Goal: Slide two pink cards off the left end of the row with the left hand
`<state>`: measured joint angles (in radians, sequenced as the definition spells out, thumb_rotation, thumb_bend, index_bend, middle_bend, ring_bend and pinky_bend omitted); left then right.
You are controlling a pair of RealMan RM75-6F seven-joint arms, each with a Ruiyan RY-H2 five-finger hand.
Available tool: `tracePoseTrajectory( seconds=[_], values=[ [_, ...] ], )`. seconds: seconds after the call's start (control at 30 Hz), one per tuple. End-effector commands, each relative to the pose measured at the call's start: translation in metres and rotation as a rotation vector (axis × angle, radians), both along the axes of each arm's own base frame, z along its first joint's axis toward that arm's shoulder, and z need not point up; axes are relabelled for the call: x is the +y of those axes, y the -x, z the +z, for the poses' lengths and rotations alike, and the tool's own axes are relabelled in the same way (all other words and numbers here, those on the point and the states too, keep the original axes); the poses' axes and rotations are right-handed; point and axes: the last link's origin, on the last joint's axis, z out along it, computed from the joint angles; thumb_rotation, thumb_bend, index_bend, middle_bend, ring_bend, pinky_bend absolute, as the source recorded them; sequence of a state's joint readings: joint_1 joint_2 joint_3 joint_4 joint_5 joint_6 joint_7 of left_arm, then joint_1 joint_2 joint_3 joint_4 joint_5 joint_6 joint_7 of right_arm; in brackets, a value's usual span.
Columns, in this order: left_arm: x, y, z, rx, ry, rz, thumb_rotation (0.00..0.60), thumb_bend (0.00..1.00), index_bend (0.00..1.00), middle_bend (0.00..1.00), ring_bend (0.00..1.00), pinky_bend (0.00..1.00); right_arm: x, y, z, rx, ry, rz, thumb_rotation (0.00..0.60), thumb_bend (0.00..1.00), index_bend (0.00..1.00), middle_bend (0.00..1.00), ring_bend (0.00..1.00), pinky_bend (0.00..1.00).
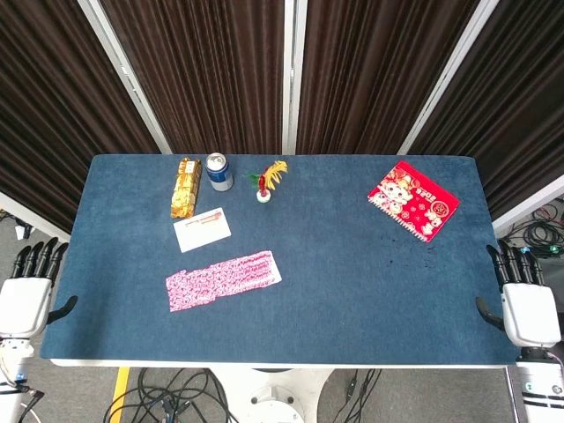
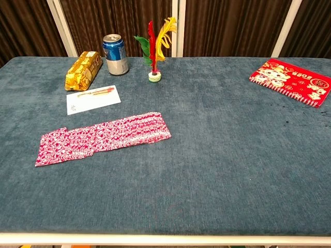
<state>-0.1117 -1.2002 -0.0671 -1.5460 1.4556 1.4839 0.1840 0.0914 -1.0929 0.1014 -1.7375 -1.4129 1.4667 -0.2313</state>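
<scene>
A row of overlapping pink patterned cards [image 1: 223, 280] lies on the blue table, left of centre; in the chest view the row [image 2: 103, 137] runs from lower left up to the right. My left hand [image 1: 28, 295] hangs off the table's left edge, fingers apart, holding nothing, well left of the row. My right hand [image 1: 522, 300] hangs off the right edge, also open with nothing in it. Neither hand shows in the chest view.
Behind the row lie a white card with a pen [image 1: 202, 228], a gold packet [image 1: 184, 186], a blue can [image 1: 218, 171] and a feathered shuttlecock [image 1: 268, 182]. A red patterned notebook [image 1: 412, 200] sits at the far right. The table [image 1: 352, 291] has a blue cloth top.
</scene>
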Motion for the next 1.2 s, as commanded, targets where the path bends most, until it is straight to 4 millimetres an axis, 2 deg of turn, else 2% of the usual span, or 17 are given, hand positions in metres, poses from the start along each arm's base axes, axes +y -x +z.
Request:
tracePoseTrajectory(
  seconds=[0.03, 0.4, 0.77, 0.9, 0.97, 1.0, 1.07, 1.13, 1.2],
  values=[
    [-0.001, 0.001, -0.001, -0.005, 0.004, 0.005, 0.600, 0.21, 0.05, 0.01, 0.00, 0.07, -0.002, -0.001, 0.001, -0.002, 0.000, -0.002, 0.600, 0.21, 0.00, 0.00, 0.00, 0.00],
    [-0.001, 0.002, -0.002, -0.020, 0.016, -0.001, 0.600, 0.21, 0.05, 0.02, 0.00, 0.07, -0.004, -0.004, 0.002, -0.010, 0.002, 0.004, 0.600, 0.21, 0.00, 0.00, 0.00, 0.00],
    [0.003, 0.006, -0.013, -0.067, 0.082, -0.051, 0.600, 0.21, 0.05, 0.02, 0.00, 0.07, -0.007, -0.005, 0.001, -0.011, 0.011, 0.033, 0.600, 0.23, 0.00, 0.00, 0.00, 0.00],
    [0.009, 0.010, -0.012, -0.074, 0.101, -0.052, 0.600, 0.21, 0.05, 0.04, 0.01, 0.13, -0.009, -0.005, 0.000, -0.012, 0.018, 0.031, 0.600, 0.23, 0.00, 0.00, 0.00, 0.00],
    [0.011, 0.009, -0.013, -0.065, 0.116, -0.061, 0.600, 0.21, 0.05, 0.07, 0.06, 0.20, -0.011, -0.005, -0.001, -0.007, 0.015, 0.026, 0.600, 0.23, 0.00, 0.00, 0.00, 0.00],
    [0.013, 0.008, -0.013, -0.061, 0.122, -0.065, 0.600, 0.22, 0.06, 0.10, 0.12, 0.26, -0.011, -0.005, -0.001, -0.006, 0.014, 0.023, 0.600, 0.23, 0.00, 0.00, 0.00, 0.00],
    [0.014, 0.007, -0.016, -0.057, 0.146, -0.068, 0.600, 0.23, 0.06, 0.21, 0.29, 0.43, -0.013, -0.005, -0.001, -0.005, 0.013, 0.019, 0.600, 0.23, 0.00, 0.00, 0.00, 0.00],
    [0.015, 0.006, -0.019, -0.064, 0.179, -0.059, 0.600, 0.25, 0.06, 0.35, 0.43, 0.55, -0.014, -0.005, -0.002, -0.005, 0.014, 0.017, 0.600, 0.23, 0.00, 0.00, 0.00, 0.00],
    [0.017, 0.006, -0.023, -0.062, 0.219, -0.049, 0.600, 0.28, 0.06, 0.45, 0.52, 0.62, -0.017, -0.006, -0.001, -0.008, 0.019, 0.017, 0.600, 0.23, 0.00, 0.00, 0.00, 0.00]
  ],
)
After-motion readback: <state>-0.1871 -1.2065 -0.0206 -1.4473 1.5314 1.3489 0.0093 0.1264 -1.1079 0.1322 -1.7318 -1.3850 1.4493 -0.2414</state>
